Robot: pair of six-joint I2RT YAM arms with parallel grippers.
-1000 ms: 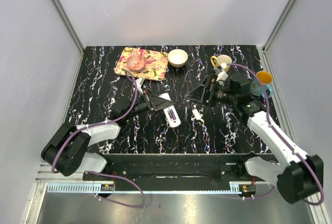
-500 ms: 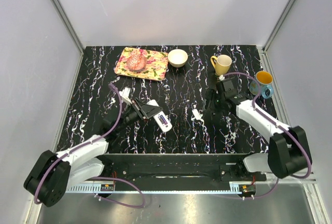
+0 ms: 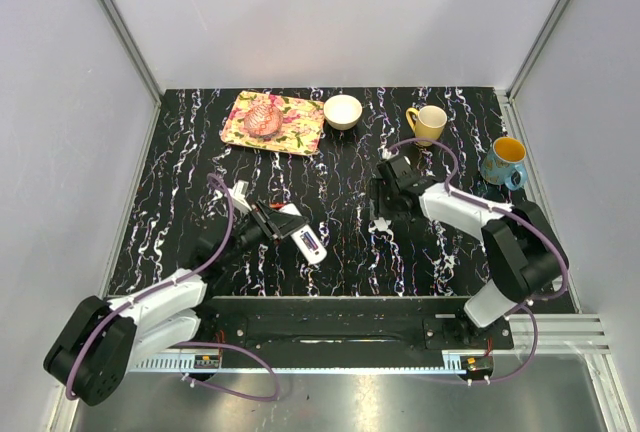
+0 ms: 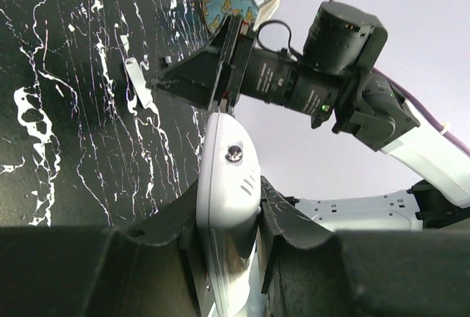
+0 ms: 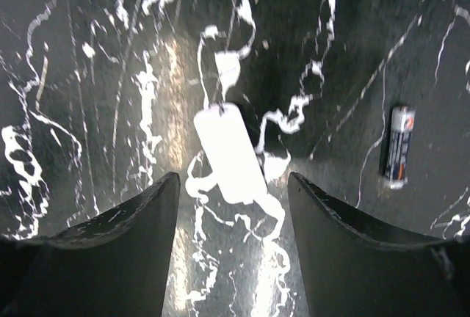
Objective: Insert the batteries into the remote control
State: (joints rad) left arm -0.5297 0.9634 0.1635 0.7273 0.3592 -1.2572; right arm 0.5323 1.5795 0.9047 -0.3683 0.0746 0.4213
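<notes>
We find the top view bright and evenly lit from above. The pale walls (image 3: 350,12) are near washed out, and the dark table (image 3: 180,182) shows no hard shadows. In the left wrist view the remote control (image 4: 228,185) sits close and soft, with a glare patch low on its shell. The right wrist view is well lit. Streaky glare lies left of the overexposed, blurred white cover piece (image 5: 229,152), and shadow beside it. The battery (image 5: 398,146) print is illegible.

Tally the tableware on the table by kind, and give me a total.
Mugs: 2, the yellow mug and the blue mug
Bowls: 1, the white bowl
Trays: 1, the floral tray
Total: 4
</notes>
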